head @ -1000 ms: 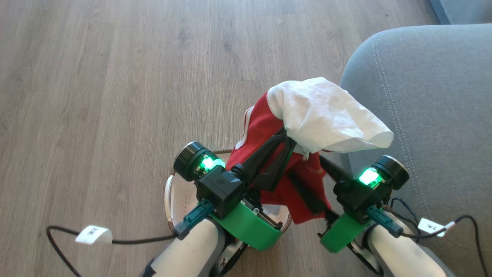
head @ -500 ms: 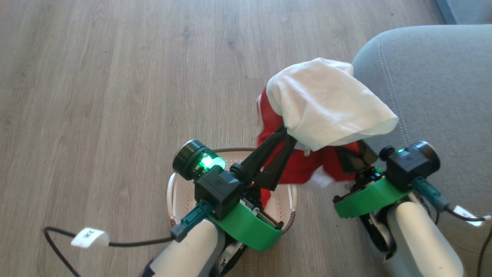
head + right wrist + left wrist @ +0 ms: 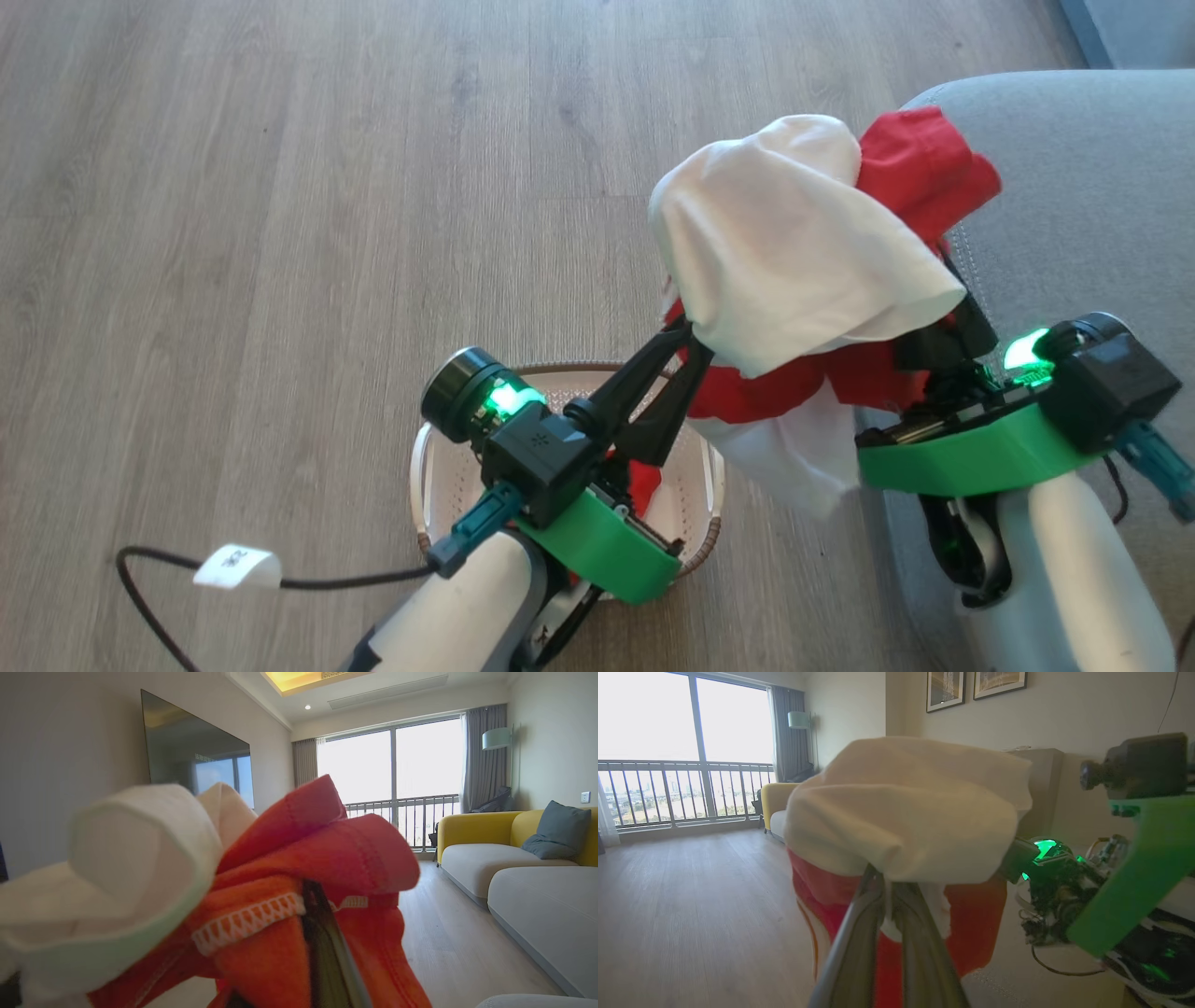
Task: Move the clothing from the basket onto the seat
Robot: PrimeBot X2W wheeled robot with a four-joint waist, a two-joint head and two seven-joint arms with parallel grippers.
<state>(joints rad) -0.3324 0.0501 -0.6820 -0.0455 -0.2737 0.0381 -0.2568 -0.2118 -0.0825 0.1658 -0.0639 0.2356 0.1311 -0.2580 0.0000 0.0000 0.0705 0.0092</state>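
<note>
Head view, looking down at a wooden floor [image 3: 280, 187]. My two arms rise from the bottom edge and hold one bundle of clothing [image 3: 794, 252] in the air at centre right of the frame. The bundle is bright red fabric with a large white part draped over the top.

My left pincer [image 3: 693, 338] is pinched narrow on the bundle's lower left edge. In the left wrist view its two dark fingers [image 3: 859, 947] meet on red and white cloth. My right pincer [image 3: 948, 322] is clamped on the bundle's right side. In the right wrist view red fabric folds around its fingers [image 3: 327, 947].

The basket [image 3: 425, 476], cream with a brown rim, sits on the floor at lower centre, under my left wrist. The lifted clothing hangs above and to the right of it, clear of the rim. A scrap of red [image 3: 644, 481] shows low inside the basket. I cannot tell whether it is a hanging tail of the bundle or a separate piece.

The seat [image 3: 1074, 187], a large grey cushion with stitched seams, takes up the right side of the frame. The bundle's upper right corner overlaps its edge.

I judge this to be the carrying step: the clothing is lifted out but not yet set down. Next, the left pincer needs to let go and the right arm alone to travel toward the right of the frame until the whole bundle is over the cushion. Then the right arm lowers it and the right pincer lets go. After that, the basket wants a check for leftover red.
</note>
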